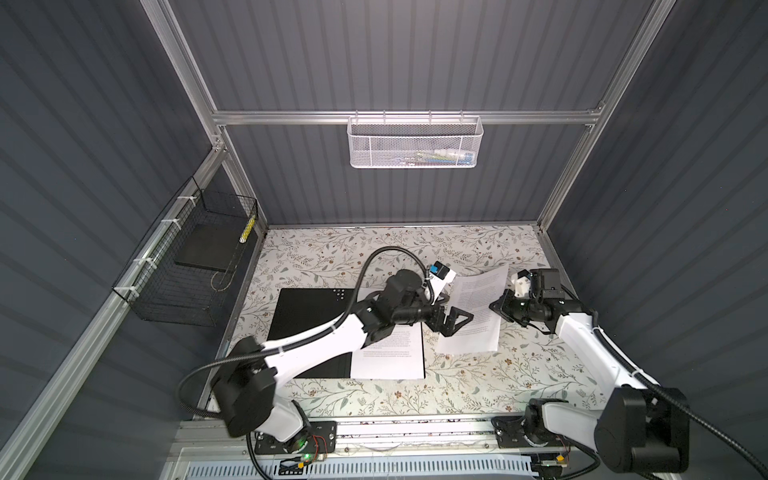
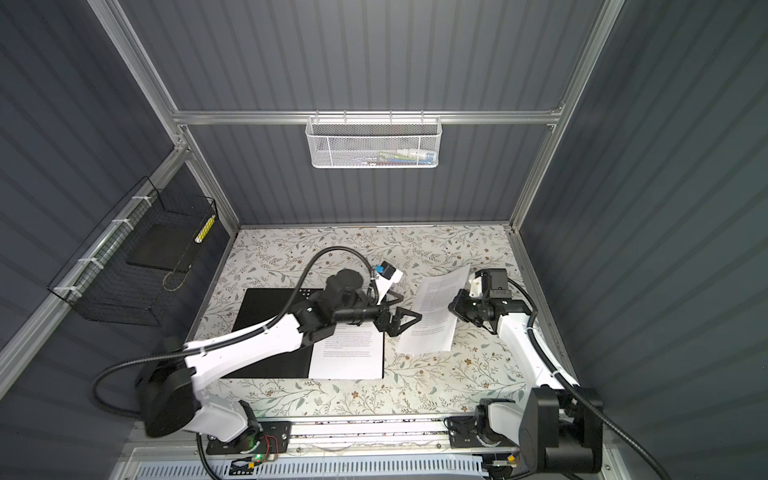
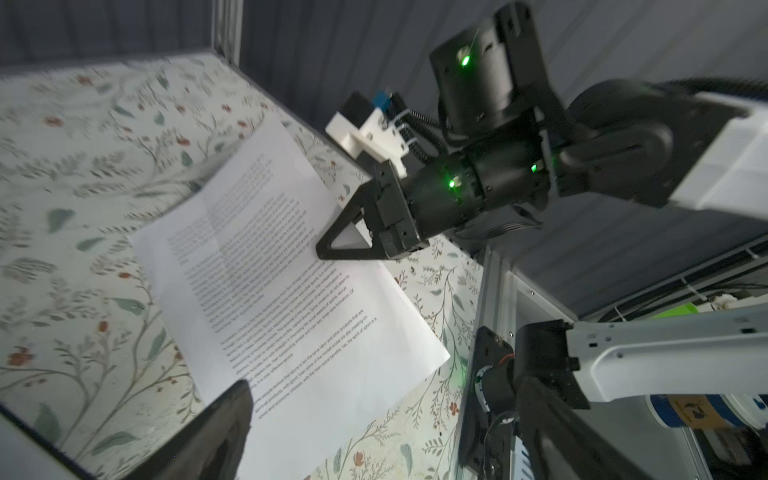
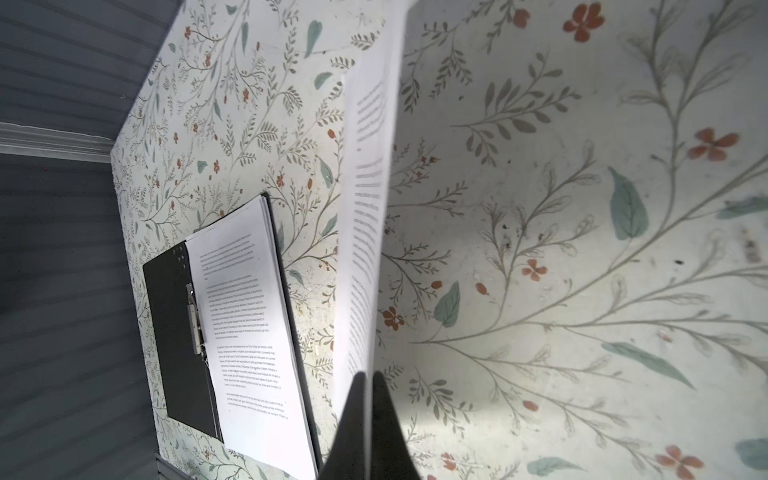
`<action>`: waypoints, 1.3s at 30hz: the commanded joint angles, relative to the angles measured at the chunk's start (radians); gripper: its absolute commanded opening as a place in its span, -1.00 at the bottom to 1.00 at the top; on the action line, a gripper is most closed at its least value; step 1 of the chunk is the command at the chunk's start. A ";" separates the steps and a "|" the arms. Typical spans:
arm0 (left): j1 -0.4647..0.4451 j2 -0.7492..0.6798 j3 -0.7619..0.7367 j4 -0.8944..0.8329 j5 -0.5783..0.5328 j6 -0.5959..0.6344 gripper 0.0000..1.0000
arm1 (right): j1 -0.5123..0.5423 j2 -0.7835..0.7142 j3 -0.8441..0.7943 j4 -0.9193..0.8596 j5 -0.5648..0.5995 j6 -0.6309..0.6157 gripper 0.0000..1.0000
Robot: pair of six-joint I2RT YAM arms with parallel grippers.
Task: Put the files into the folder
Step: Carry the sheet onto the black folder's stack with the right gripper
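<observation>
The folder (image 1: pixel 307 316) (image 2: pixel 266 316) lies open on the table left of centre, its inside black, with a metal clip at the spine (image 4: pixel 193 320). A stack of files (image 1: pixel 390 353) (image 2: pixel 349 353) (image 4: pixel 245 316) rests on its right half. One loose printed sheet (image 1: pixel 473 307) (image 2: pixel 432 311) (image 3: pixel 291 291) (image 4: pixel 365 208) is right of the folder, bowed, with its right edge raised. My right gripper (image 1: pixel 498 307) (image 2: pixel 454 309) (image 3: pixel 322 249) (image 4: pixel 368 378) is shut on that edge. My left gripper (image 1: pixel 455 324) (image 2: pixel 405 322) is open high above the sheet's left edge, with nothing between its fingers (image 3: pixel 220 428).
A black wire basket (image 1: pixel 183 282) on the left wall holds a dark flat slab (image 1: pixel 208 249). A white mesh basket (image 1: pixel 415 141) hangs on the back wall. The floral table (image 1: pixel 498 374) is bounded by aluminium frame posts and grey walls.
</observation>
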 commanded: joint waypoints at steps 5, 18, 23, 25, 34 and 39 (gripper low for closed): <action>0.002 -0.377 -0.206 -0.320 -0.473 0.083 1.00 | 0.274 -0.008 0.245 -0.110 0.171 0.075 -1.00; 0.002 -0.729 -0.265 -0.781 -0.833 0.128 1.00 | 0.688 0.250 0.530 0.224 0.034 0.260 -1.00; 0.009 -0.713 -0.276 -0.745 -0.812 0.141 1.00 | 0.656 0.212 0.384 0.313 0.117 0.308 -1.00; 0.010 -0.692 -0.276 -0.747 -0.788 0.146 1.00 | 0.623 0.210 0.288 0.386 0.104 0.332 -1.00; 0.022 -0.653 -0.272 -0.740 -0.735 0.160 1.00 | 0.620 0.410 0.022 0.648 0.140 0.310 -1.00; 0.025 -0.659 -0.277 -0.733 -0.731 0.162 1.00 | 0.646 0.484 -0.002 0.692 0.144 0.326 -1.00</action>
